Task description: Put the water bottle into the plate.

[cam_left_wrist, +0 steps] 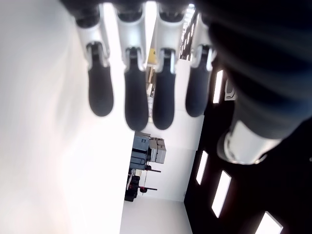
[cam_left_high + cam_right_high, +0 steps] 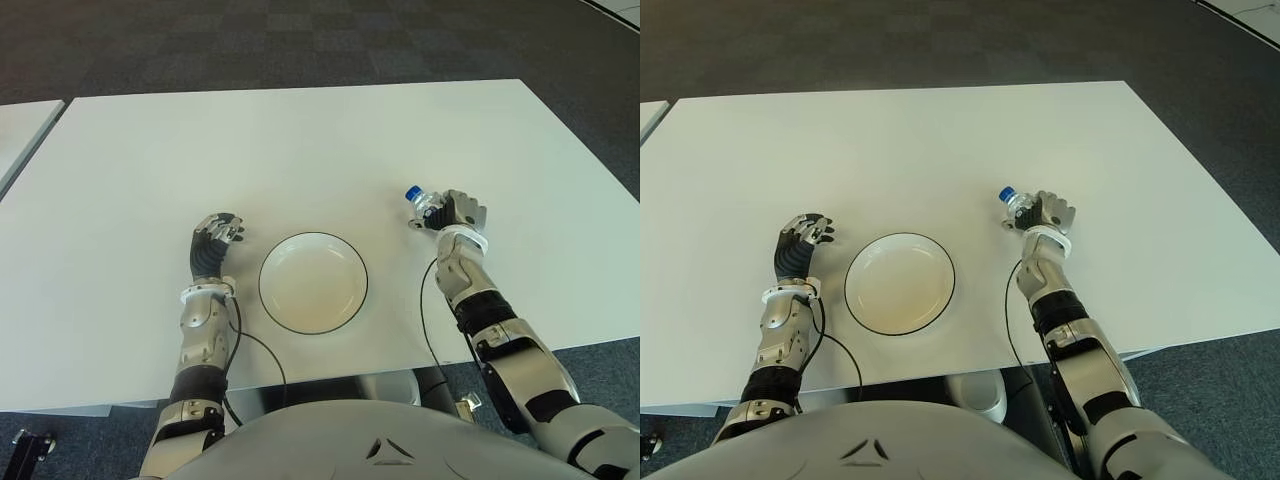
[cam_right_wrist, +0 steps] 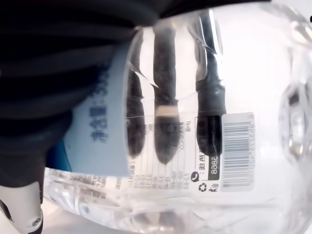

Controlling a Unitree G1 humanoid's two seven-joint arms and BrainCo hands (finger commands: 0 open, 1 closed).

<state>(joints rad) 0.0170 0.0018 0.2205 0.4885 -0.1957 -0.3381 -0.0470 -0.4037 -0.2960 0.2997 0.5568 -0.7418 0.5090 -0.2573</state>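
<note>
A clear water bottle (image 2: pixel 425 207) with a blue cap sits in my right hand (image 2: pixel 455 212), to the right of the plate. In the right wrist view the fingers (image 3: pixel 163 122) show through the bottle's clear wall (image 3: pixel 234 97), wrapped around it. The white plate (image 2: pixel 313 282) with a dark rim lies on the white table (image 2: pixel 300 150), near the front edge, with nothing in it. My left hand (image 2: pixel 216 238) shows just left of the plate, fingers relaxed and holding nothing.
A second white table edge (image 2: pixel 25 130) shows at the far left. Dark carpet (image 2: pixel 300 40) lies beyond the table. Cables (image 2: pixel 430 320) run along both forearms near the front edge.
</note>
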